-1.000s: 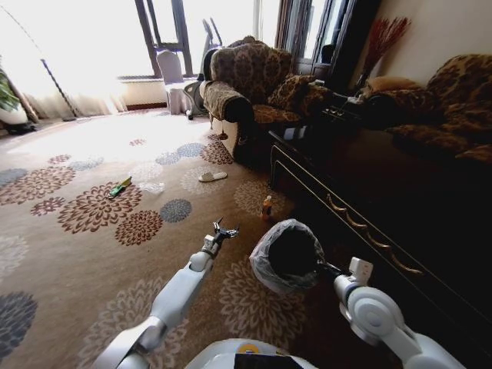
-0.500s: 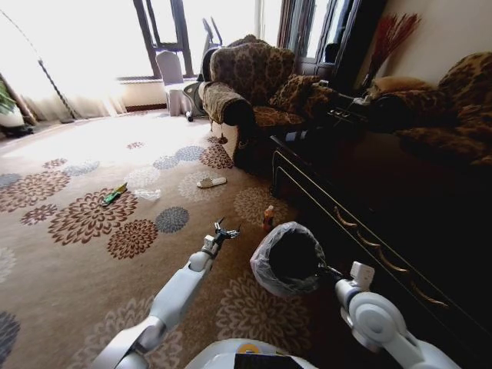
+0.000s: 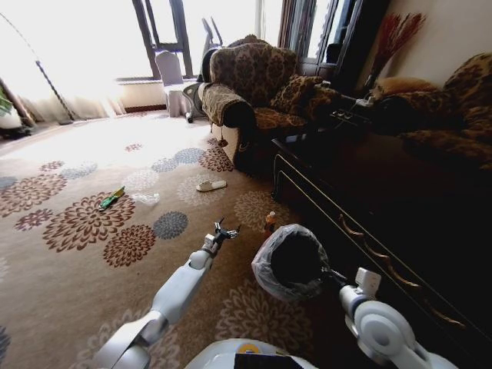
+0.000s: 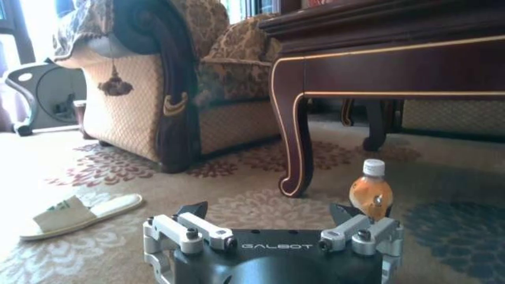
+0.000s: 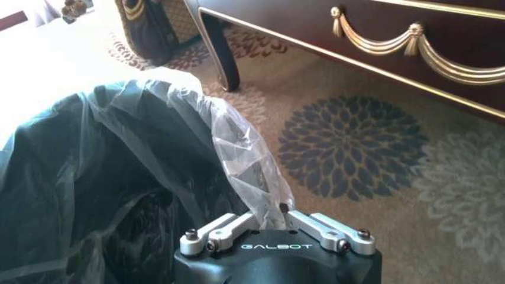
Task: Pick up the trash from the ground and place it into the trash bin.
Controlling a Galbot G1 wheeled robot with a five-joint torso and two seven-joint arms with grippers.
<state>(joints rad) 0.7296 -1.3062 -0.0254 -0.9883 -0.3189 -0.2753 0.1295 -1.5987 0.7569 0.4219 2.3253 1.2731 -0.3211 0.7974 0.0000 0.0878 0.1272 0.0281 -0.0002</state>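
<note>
Bottle (image 4: pixel 371 193) sits just beyond L gripper (image 4: pixel 270 214) (jaws apart), near table leg (image 4: pixel 291 155).

Strong daylight from the tall far windows (image 3: pixel 157 34) blows out to white, with glare washing the far left of the floral patterned carpet (image 3: pixel 84 231). The dark wooden cabinet (image 3: pixel 384 200) on the right sits in deep shadow. Wide-angle bending at the edges; wrist views slightly soft.

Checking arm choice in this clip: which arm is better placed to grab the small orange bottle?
Probably left: its open end effector faces the bottle on the carpet. The right end effector is shut on the bin liner.
</note>
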